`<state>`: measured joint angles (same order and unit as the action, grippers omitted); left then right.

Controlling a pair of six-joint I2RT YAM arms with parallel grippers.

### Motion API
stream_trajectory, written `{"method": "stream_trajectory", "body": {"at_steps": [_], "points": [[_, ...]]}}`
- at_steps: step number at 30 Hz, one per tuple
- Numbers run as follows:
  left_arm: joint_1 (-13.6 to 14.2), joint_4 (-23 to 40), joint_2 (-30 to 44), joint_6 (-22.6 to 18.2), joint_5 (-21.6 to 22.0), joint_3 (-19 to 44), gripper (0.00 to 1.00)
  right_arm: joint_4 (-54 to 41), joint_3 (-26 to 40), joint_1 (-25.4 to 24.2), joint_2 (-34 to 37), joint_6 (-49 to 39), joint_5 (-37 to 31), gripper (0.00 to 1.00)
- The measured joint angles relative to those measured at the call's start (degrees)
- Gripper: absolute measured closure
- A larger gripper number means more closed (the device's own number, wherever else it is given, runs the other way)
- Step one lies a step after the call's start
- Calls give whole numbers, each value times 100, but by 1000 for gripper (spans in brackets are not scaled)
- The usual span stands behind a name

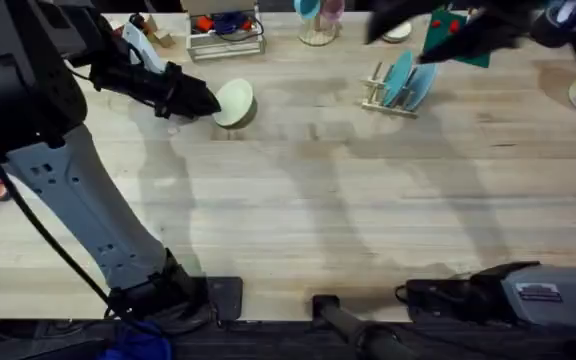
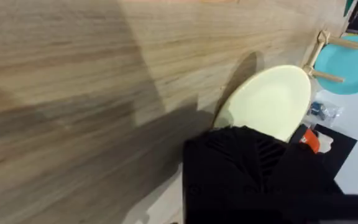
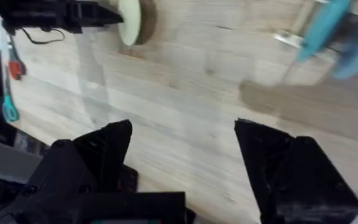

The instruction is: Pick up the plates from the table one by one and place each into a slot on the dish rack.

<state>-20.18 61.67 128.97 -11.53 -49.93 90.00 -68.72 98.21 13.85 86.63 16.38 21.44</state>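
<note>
Your left pincer (image 1: 211, 101), upper left of the frame, grips the cream plate (image 1: 236, 102) by its rim above the tabletop (image 1: 298, 200); it could slip or clip the dish rack (image 1: 388, 100) pegs. Right pincer (image 3: 182, 155) hangs released

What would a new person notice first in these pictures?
Probably the left gripper, far out over the table and shut on a cream plate that is lifted and tilted on edge. Next, the rack farther right, with two teal plates standing in its slots. The right gripper is open, holding nothing.
</note>
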Motion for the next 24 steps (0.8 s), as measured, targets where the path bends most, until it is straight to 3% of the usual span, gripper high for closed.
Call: {"method": "stream_trajectory", "body": {"at_steps": [15, 24], "points": [[2, -20, 0, 0, 0, 0, 961, 2040, 0, 1233, 2102, 1288, 51, 8], [0, -20, 0, 0, 0, 0, 961, 3330, 0, 1608, 2951, 1751, 69, 7]]}}
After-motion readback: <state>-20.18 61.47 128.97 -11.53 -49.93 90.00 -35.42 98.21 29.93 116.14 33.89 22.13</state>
